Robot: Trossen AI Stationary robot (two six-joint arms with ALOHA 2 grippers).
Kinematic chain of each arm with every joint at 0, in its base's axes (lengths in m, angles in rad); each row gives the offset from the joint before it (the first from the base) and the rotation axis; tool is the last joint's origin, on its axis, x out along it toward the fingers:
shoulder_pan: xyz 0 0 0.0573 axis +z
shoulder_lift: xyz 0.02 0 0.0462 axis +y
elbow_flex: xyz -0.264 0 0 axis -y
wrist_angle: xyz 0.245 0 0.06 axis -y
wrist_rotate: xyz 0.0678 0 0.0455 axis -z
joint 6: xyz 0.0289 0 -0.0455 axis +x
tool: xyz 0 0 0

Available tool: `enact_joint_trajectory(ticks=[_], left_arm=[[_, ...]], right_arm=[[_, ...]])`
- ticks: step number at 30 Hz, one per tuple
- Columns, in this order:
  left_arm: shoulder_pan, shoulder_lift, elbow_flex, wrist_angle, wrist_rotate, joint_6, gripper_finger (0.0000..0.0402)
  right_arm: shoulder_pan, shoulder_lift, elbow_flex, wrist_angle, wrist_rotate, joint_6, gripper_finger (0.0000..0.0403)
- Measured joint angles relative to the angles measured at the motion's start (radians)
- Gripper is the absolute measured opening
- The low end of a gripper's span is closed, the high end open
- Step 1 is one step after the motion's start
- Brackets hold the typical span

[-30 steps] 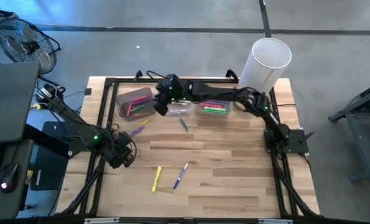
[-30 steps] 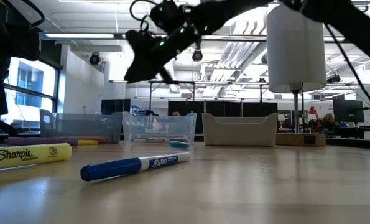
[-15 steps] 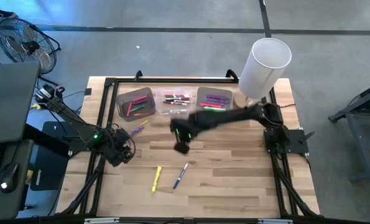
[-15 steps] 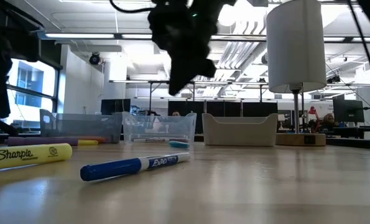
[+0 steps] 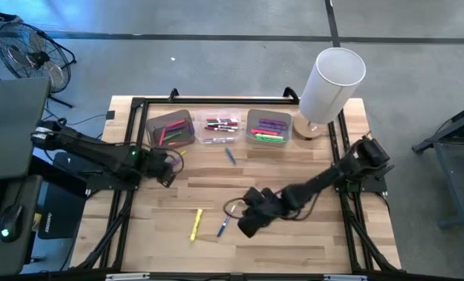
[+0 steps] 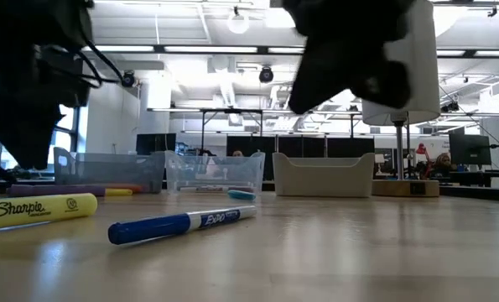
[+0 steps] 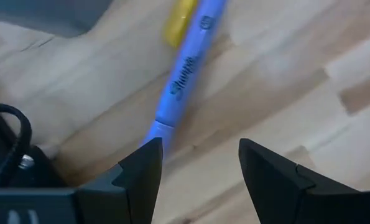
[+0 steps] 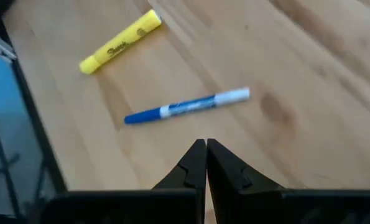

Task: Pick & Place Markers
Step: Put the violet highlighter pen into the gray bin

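While your right pincer (image 8: 206,163) hovers closed and empty above the blue marker (image 8: 186,106) on the desk (image 5: 294,168), reopen it before descending; your left pincer (image 7: 197,165), part open, hovers by the purple marker (image 7: 183,71) near the bins.

Near the pale wood table's (image 5: 294,168) front edge lie a yellow marker (image 5: 195,224) with black lettering and a blue marker (image 8: 186,106) with a white end. Farther back, a purple marker (image 7: 186,68) touches a yellow one (image 7: 180,20). A white cylinder (image 5: 331,81) stands at the back corner.
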Motion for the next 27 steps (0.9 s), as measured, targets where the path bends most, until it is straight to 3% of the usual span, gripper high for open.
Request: enact_joint_trajectory(ticks=[7,15,21,24,27], left_arm=[[0.198,0.095,0.000,0.004,0.059,0.225,0.0209],[0.298,0.220,-0.001,0.147,0.134,0.402,0.0209],[0.315,0.332,0.004,0.238,0.237,0.343,0.0196],[0.299,0.373,0.013,0.241,0.264,0.256,0.0158],[0.264,0.396,0.048,0.220,0.262,0.147,0.0099]], right_arm=[[0.096,-0.020,-0.017,0.002,0.083,0.106,0.0001],[0.113,-0.019,-0.017,-0.047,0.066,0.085,0.0001],[0.131,-0.023,-0.017,-0.144,0.028,0.007,0.0001],[0.161,-0.070,-0.045,-0.230,0.037,-0.010,0.0001],[0.188,-0.178,-0.166,-0.209,0.038,0.009,0.0001]])
